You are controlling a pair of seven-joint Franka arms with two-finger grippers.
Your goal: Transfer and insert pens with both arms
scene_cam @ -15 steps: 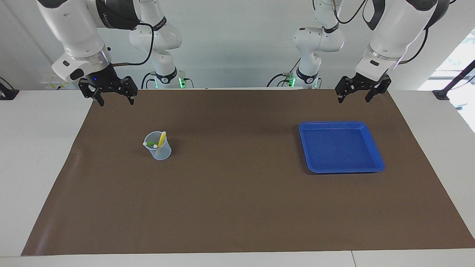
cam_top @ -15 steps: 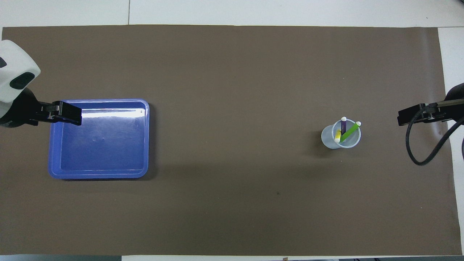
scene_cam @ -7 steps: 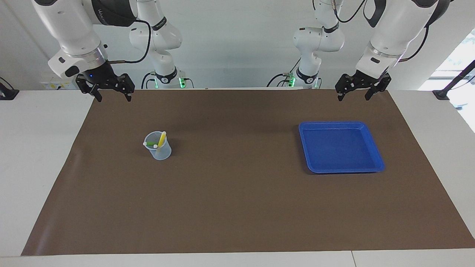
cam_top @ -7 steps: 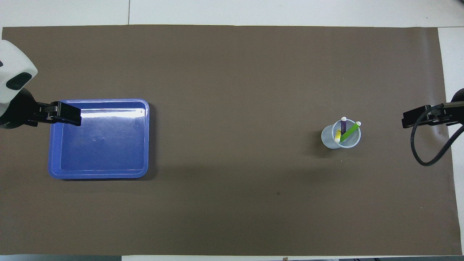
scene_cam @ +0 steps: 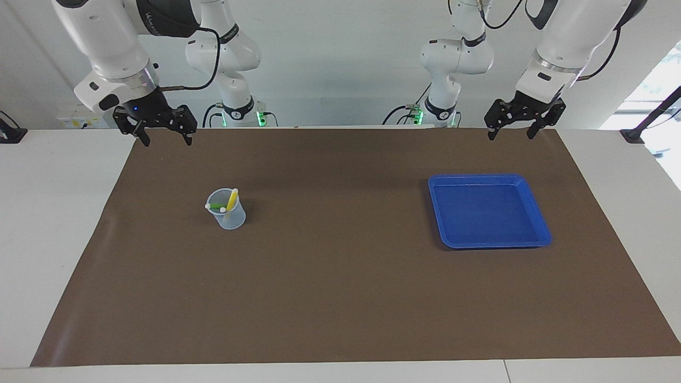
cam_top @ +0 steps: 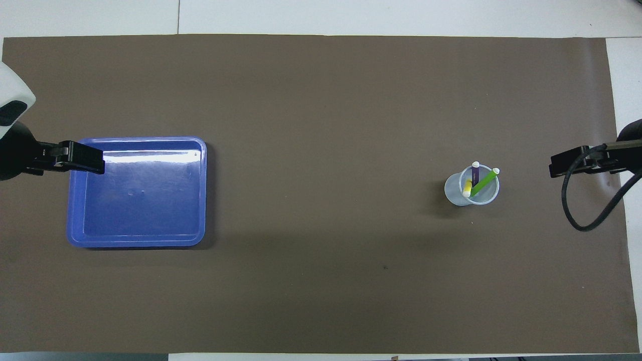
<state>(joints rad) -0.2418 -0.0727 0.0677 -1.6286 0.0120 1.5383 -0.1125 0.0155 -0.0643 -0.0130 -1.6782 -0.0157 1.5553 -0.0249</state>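
Observation:
A clear plastic cup [scene_cam: 229, 213] [cam_top: 470, 190] stands on the brown mat toward the right arm's end. Three pens lean in it, pale tips up: a yellow pen [scene_cam: 232, 200] [cam_top: 467, 188], a green pen [scene_cam: 215, 206] [cam_top: 484, 181] and a purple pen [cam_top: 474, 173]. My right gripper [scene_cam: 166, 141] [cam_top: 567, 163] hangs open and holds nothing, high above the mat's right end and well off the cup. At the other end, my left gripper [scene_cam: 511, 135] [cam_top: 83, 158] is also open with nothing in it, raised above the mat near the tray.
A blue tray [scene_cam: 487, 213] [cam_top: 145, 200] with nothing in it lies on the mat toward the left arm's end. A brown mat [scene_cam: 340, 298] covers most of the white table. A thin black stand [scene_cam: 652, 119] sits off the mat at the left arm's end.
The left gripper has risen a little and drawn toward its own end of the table. The right gripper rose, then came back down slightly. Cup, pens and tray have not moved.

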